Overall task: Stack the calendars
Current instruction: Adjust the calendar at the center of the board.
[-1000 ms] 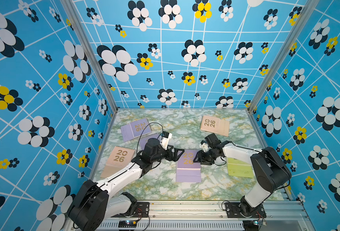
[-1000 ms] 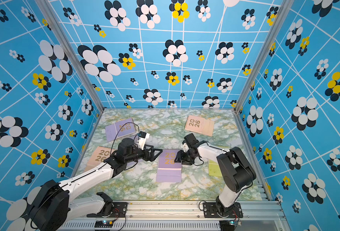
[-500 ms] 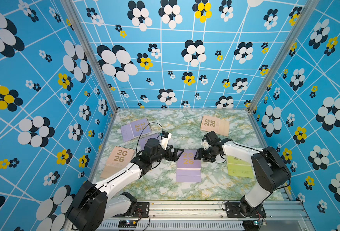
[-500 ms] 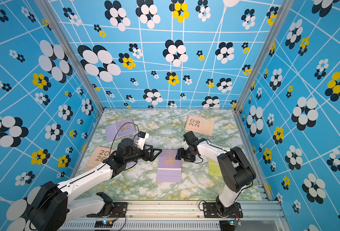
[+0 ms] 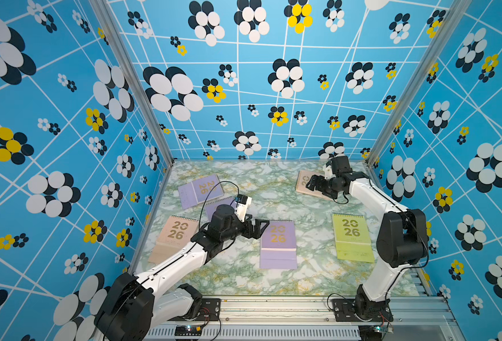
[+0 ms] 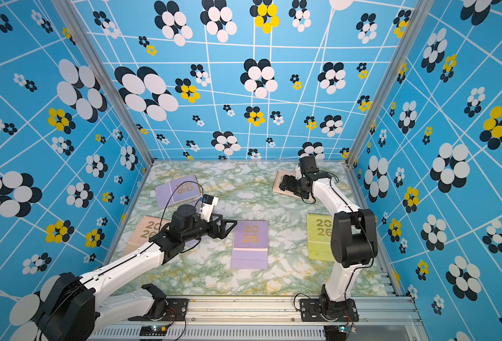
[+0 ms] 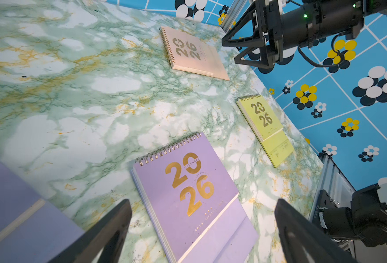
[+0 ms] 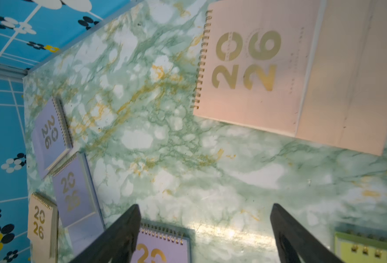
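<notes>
Left fingers: spread wide, nothing held. In both top views they are seen just at the left edge of the centre lavender calendar, tips near its spiral-bound corner. Contact cannot be told from above. In the left wrist view both fingers are seen apart, with that calendar framed between them on the bench. Nothing is pinched.

Right fingers: also spread wide, nothing held. In a top view they are placed over the spiral end of the far peach-pink calendar, which is partly covered by the wrist. In the right wrist view the fingers are seen apart over bare marble, with that calendar lying flat ahead and untouched. In the left wrist view the right fingers are seen raised clear of the bench.

Calendar positions:
- The yellow-green calendar is laid flat right of the centre one, well apart, near the right arm.
- The near peach-pink calendar is set at the left wall.
- The far lavender calendar is laid at the far left.
- The third lavender calendar is just beside it and mostly hidden under the left wrist from above. Whether the two touch cannot be told.
</notes>
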{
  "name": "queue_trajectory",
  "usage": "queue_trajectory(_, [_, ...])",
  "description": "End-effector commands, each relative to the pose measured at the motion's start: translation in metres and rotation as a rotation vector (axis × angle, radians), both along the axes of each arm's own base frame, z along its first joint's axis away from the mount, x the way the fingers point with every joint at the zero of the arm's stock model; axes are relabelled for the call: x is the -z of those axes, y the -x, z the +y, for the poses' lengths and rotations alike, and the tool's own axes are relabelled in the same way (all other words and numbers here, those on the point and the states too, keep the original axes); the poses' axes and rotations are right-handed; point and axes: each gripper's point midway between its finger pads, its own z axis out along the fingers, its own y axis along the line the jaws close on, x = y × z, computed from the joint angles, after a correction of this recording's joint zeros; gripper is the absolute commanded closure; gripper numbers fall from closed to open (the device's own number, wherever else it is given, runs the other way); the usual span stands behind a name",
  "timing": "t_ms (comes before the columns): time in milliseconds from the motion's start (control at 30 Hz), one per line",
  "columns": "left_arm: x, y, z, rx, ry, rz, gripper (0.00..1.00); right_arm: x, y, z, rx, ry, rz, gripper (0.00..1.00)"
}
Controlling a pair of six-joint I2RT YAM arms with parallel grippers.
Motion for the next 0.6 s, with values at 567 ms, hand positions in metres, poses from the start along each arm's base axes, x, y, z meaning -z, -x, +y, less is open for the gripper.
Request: queue_trajectory(567, [-0.028,-0.019,0.018,-0.104,-0.031,-0.053,0.0,0.055,-0.083,-0.099,0.239,0.15,0.138,0.01])
